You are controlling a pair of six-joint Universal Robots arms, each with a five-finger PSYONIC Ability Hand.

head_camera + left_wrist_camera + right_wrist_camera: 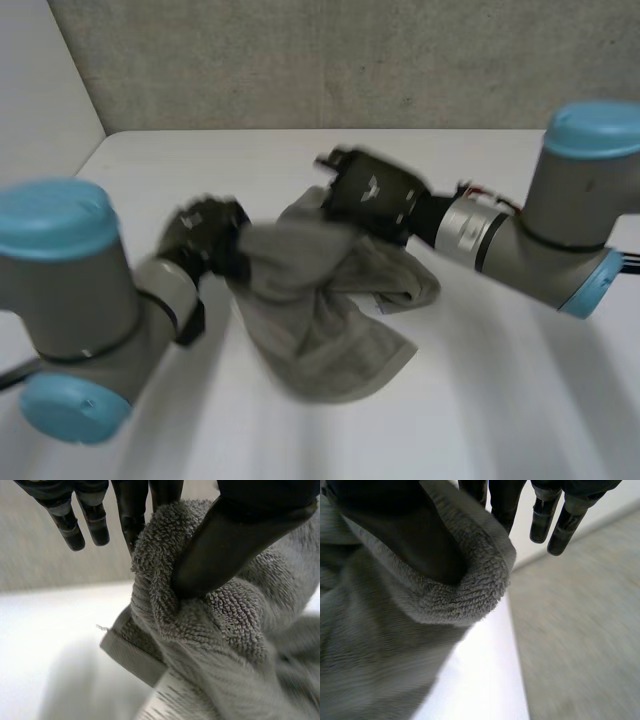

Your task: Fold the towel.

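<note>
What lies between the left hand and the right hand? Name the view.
The grey towel spans the stretch, bunched and sagging, pinched by the left hand and the right hand. The head view shows it.

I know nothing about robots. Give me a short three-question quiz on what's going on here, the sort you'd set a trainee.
1. Fill in: the towel is ___ in colour.
2. How many of the robot's hands pinch the towel? A) one B) both C) neither
3. True or false: the towel lies spread out flat.

Key
1. Grey.
2. B: the left hand and the right hand each pinch a fold of it with the thumb.
3. False: it is bunched and held up between the two hands.
</note>
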